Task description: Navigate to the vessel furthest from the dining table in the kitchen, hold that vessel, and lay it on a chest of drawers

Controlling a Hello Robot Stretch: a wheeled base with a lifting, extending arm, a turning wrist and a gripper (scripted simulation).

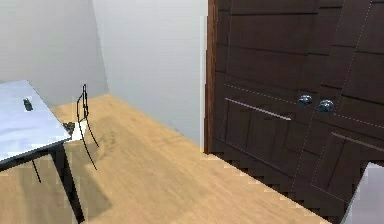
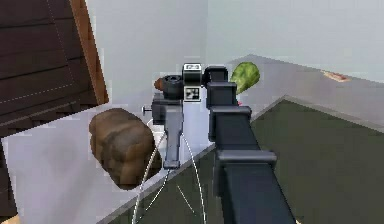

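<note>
1. Far left of the dark door [image 1: 290,100] in the forward view: pale table [image 1: 25,120] and thin chair [image 1: 85,120], with bare wood floor [image 1: 170,170] between them and the door.
2. Just right of the dark door [image 2: 40,60] in the arm side view: brown lumpy thing [image 2: 125,145] on the grey counter [image 2: 60,160]. Likely to be shoved along or off the counter by any sideways swing of the arm [image 2: 245,170].
3. Further right of the door: gripper [image 2: 172,178], close by the lump. Cannot tell how its fingers stand, nor whether anything is held.
4. Above the gripper, about as far right of the door: dark rounded part of the arm's own wrist. Partly hidden, so easily tipped or missed by a blind reach.
5. Still further right: green rounded thing [image 2: 245,75], then a small reddish thing [image 2: 338,76], on the same counter.
6. Smooth grey counter along pale walls [image 2: 140,30]; dark cabinet front far right of the door.
</note>
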